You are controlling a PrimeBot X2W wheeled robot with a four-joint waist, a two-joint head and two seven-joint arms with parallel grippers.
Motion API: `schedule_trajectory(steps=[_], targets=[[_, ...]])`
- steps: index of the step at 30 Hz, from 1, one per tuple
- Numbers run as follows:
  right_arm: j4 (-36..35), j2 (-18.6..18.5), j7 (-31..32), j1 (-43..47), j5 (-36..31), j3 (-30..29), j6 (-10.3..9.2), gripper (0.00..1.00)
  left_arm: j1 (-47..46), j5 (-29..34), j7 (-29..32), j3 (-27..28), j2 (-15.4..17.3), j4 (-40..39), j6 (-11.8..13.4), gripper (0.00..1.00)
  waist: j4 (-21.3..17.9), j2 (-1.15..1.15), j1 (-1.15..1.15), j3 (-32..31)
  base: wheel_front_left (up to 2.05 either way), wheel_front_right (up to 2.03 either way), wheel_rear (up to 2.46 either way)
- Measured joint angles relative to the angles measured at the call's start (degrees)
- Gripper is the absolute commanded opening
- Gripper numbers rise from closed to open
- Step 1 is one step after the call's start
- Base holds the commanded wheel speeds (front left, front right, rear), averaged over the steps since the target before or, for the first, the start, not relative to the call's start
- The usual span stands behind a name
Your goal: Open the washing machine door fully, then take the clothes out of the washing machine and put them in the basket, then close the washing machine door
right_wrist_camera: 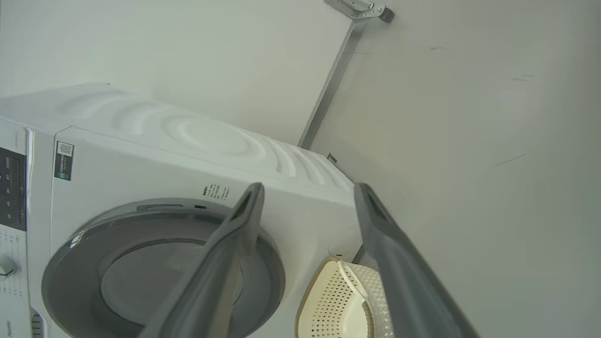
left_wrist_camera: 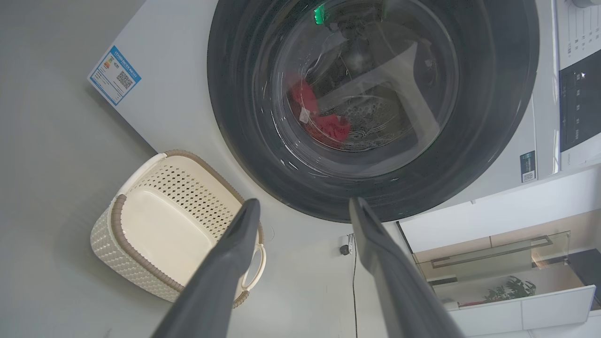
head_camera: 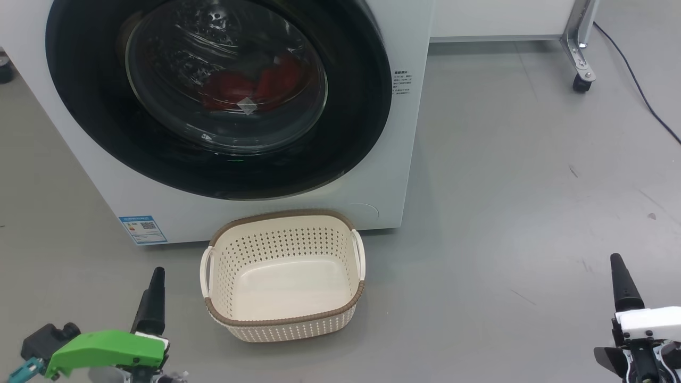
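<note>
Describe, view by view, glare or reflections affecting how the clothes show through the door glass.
Head view: streaky reflections on the washing machine door veil the red clothes. Left wrist view: pale reflected bands cross the glass; clothes readable. Right wrist view: oblique angle, glass washed grey, clothes indiscernible.

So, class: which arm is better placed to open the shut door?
Probably left: the left tool, open, faces the washing machine door squarely; the right tool sits off to its side, viewing it obliquely.
</note>
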Motion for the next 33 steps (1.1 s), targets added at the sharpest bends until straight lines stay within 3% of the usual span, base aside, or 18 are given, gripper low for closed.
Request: schedule_trajectory(steps=[11,33], targets=[[-0.04,-3.53,-2.44,-0.29,-13.07,3.2,-1.88,1.0,-1.38,13.57,-2.0,0.02,0.32,-1.6,2.98,1.0,0.12,0.0,0.0,-0.12,0.0,0.0,0.0],[-1.77,-4.5,-6.66,-0.88,-32.4,8.71,-4.61,1.0,-1.44,36.17,-5.95,-5.19,0.0,-3.33,7.49,1.0,-0.03,0.0,0.0,-0.14,0.0,0.0,0.0]])
